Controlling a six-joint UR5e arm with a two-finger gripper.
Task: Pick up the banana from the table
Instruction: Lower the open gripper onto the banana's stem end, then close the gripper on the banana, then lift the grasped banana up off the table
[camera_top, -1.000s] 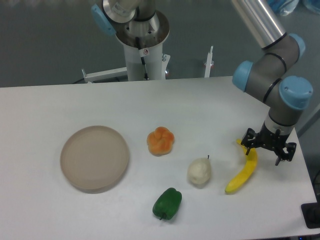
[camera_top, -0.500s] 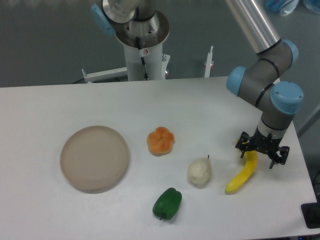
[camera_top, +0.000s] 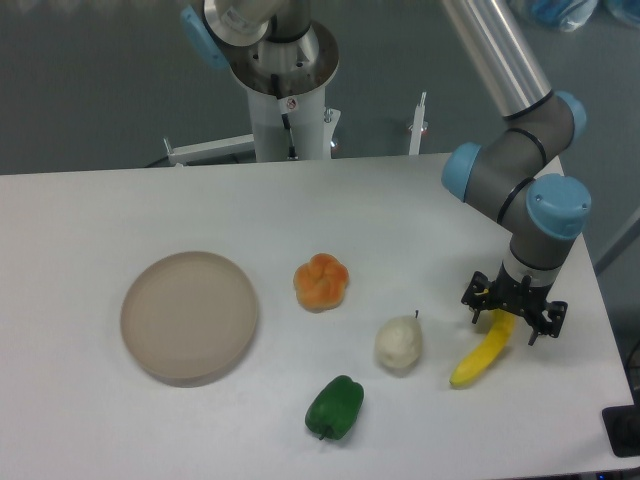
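**End effector low over the banana's upper end**

You have the black two-finger end effector (camera_top: 513, 315) sitting right over the upper end of the slim, curved, bright yellow banana (camera_top: 484, 354), its fingers spread to either side of the fruit. You cannot tell from this view whether the fingers are touching the banana or only straddling it, nor whether the banana has left the surface; it looks to be lying on the large flat white desk (camera_top: 100, 210).

Take the banana as your landmark. It lies near the right edge of the desk, its lower tip pointing toward the front. Just to its left stands the whitish pear with a dark stem (camera_top: 398, 343). Further left of the banana and toward the front is the green bell pepper (camera_top: 335, 407). Beyond the pear, left and farther back, sits the orange lumpy fruit (camera_top: 321, 281). Well apart from the banana, far to the left, rests the round beige plate (camera_top: 189, 315).
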